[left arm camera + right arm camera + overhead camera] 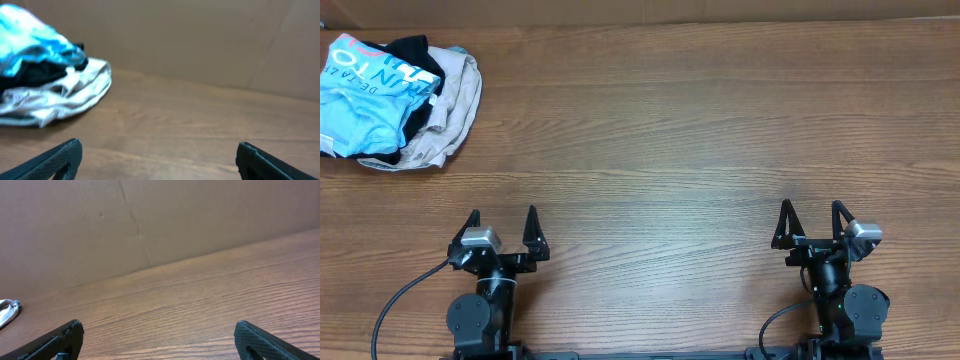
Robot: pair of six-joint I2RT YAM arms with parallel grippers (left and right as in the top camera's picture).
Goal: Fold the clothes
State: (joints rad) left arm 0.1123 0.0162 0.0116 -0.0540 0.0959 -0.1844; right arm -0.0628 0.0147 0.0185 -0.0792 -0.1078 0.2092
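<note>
- The sky-blue T-shirt (355,100) is crumpled in a heap on the bench (660,150), well ahead of the left claw (502,214) and off to its left, white lettering facing up.
- Same heap has a black garment (415,55) poking out from under it, and a beige garment (455,105) on the side nearer that claw.
- Left claw is spread wide, holding nothing.
- Right claw (811,207) is wide apart too and empty, with the heap far off to its left.

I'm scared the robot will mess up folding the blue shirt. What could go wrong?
The blue shirt is bunched up with a black garment and a beige garment, so a grab might pull the wrong cloth or drag all three. They lie far from the right gripper, so it may struggle to reach them.
</note>
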